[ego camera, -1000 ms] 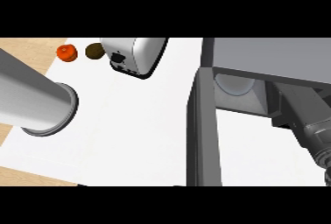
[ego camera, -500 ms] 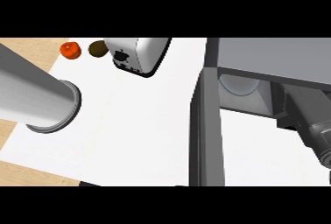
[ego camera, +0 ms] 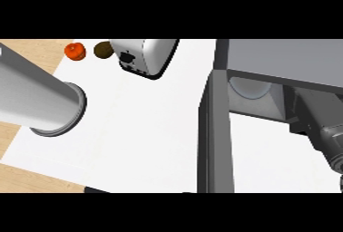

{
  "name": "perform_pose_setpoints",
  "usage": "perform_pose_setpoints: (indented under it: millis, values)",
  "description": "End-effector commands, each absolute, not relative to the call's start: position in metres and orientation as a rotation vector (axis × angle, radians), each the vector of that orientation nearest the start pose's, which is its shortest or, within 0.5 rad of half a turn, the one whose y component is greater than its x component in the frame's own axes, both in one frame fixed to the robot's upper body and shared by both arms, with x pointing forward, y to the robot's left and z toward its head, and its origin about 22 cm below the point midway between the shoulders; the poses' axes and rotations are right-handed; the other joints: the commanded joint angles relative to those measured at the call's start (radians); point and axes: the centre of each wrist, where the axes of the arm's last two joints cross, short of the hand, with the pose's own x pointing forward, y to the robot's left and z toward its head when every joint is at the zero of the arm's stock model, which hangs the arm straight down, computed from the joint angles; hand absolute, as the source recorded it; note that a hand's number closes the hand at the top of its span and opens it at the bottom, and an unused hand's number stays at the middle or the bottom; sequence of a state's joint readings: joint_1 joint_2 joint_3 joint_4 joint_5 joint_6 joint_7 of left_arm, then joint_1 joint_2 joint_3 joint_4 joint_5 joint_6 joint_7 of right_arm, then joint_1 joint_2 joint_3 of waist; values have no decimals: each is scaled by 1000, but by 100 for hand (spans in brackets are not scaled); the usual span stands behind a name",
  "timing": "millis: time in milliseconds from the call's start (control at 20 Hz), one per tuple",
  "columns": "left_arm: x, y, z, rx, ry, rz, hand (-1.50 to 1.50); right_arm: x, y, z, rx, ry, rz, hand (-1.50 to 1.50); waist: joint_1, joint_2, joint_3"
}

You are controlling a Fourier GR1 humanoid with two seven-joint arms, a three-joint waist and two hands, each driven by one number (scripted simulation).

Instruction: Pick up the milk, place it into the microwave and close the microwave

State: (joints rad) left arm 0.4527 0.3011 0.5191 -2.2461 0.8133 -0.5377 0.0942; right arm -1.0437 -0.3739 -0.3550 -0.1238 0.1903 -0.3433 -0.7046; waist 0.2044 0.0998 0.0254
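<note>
Counter top (ego camera: 134, 136) under me is white, with a light wood strip showing along its left side and lower left corner. At the far left edge I see two small round items side by side: an orange-red fruit (ego camera: 75, 50) and a brown one (ego camera: 102, 49), just apart from each other. Right beside the brown one stands a white toaster (ego camera: 144, 56), tilted in my view, dark control panel facing me. On the right half sits the grey microwave (ego camera: 281, 63), its door (ego camera: 216, 136) swung open toward me across the white surface. Middle of the top is bare white.
</note>
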Motion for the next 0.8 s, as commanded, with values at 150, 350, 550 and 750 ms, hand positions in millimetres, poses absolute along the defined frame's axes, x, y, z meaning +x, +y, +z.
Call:
perform_pose_setpoints:
  millis: [150,350,550,750]
  values:
    - [107,370,139,-242,-1942,-158,-150,450,-263,68,-510,-1829,322,-150,36,-4,-22]
    - [111,368,140,-240,-1939,-156,-150,457,-242,78,-539,-1822,349,-150,31,-13,-23]
    - [115,367,134,-253,-1930,-145,-150,457,-219,73,-538,-1819,298,-150,33,-12,-23]
    - [118,366,136,-271,-1897,-180,-150,461,-207,83,-512,-1850,297,-150,22,-18,-21]
